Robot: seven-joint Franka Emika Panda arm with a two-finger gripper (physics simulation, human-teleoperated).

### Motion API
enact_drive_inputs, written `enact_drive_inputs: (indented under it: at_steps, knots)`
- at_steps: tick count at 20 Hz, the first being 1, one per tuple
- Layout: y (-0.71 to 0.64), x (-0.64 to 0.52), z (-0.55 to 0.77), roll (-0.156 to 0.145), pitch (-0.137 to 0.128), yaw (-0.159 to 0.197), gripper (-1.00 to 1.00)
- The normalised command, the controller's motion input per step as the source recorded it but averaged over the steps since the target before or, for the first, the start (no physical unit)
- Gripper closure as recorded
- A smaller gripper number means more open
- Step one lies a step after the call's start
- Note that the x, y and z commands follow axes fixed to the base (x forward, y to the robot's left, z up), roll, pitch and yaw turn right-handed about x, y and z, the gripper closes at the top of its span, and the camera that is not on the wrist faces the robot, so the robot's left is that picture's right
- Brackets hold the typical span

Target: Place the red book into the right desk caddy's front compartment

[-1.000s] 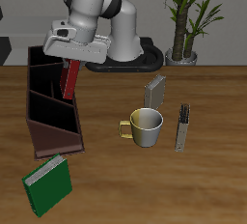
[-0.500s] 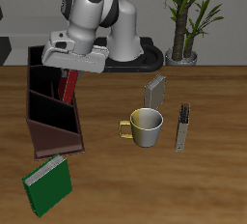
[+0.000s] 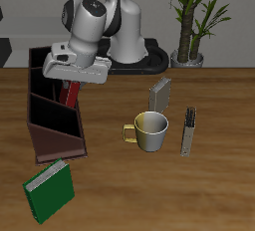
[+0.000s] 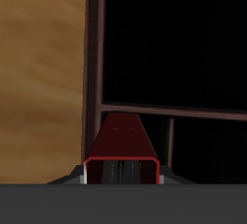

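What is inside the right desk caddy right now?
The red book hangs upright over the right desk caddy, lower end among its rear compartments, held by the gripper. The compartments nearer the front look empty; the wrist view shows only dark interior, floors unseen.

Simulated office or study desk setting. Evidence: wooden table (image 3: pixel 219 185), brown caddy (image 3: pixel 52 125) with dividers, books (image 3: pixel 50 192) in front of and near caddy, mug (image 3: pixel 149 131) beside it, potted plant (image 3: pixel 192 16) behind the mug.
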Motion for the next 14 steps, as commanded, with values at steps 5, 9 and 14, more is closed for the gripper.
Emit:
enact_drive_inputs:
  at_steps: [5,9,14]
  knots:
    - [-0.04,0.1,-0.24,0.002,0.041,0.001,1.0]
    - [-0.03,0.07,-0.19,-0.037,0.05,-0.037,-1.0]
    - [0.04,0.03,0.0,0.01,0.023,-0.014,-1.0]
